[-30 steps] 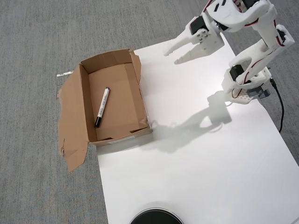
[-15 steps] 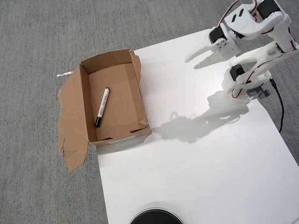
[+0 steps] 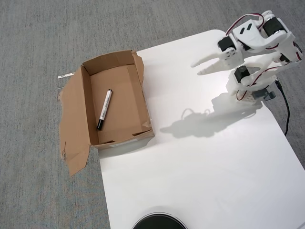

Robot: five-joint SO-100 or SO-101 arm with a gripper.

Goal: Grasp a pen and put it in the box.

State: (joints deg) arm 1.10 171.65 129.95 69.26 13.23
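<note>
Overhead view, arm: the white arm sits at the far right of the white tabletop (image 3: pixel 200 157), folded back over its own base, well apart from the box.
Overhead view, gripper: the gripper (image 3: pixel 199 67) points left, its two fingers parted by a small gap and nothing between them; it has hold of nothing.
Why the gripper is so: judged from its empty fingers and its place near the base, the arm looks parked clear of the work, not reaching for anything.
Overhead view, box: the box (image 3: pixel 86 107) lies at the left edge of the tabletop, its left flap out over the grey carpet (image 3: pixel 33 47), its long side running near to far.
Box flaps: a wide torn flap spreads flat to the left over the carpet; a ragged flap stands along the right wall. The spread flaps leave the top fully open from above.
Overhead view, pen: the pen (image 3: pixel 104 109) lies flat on the box floor, roughly in the middle, lined up with the box's length and a little tilted, black cap toward the near end.
Contents: the pen is the only thing in the box.
Task standing: with the pen lying inside and the gripper empty, the placing appears done.
Near edge: a round black object (image 3: pixel 158 222) peeks in at the bottom of the view, only partly seen.
Cable: a black cable (image 3: pixel 285 107) runs from the base along the right edge.
</note>
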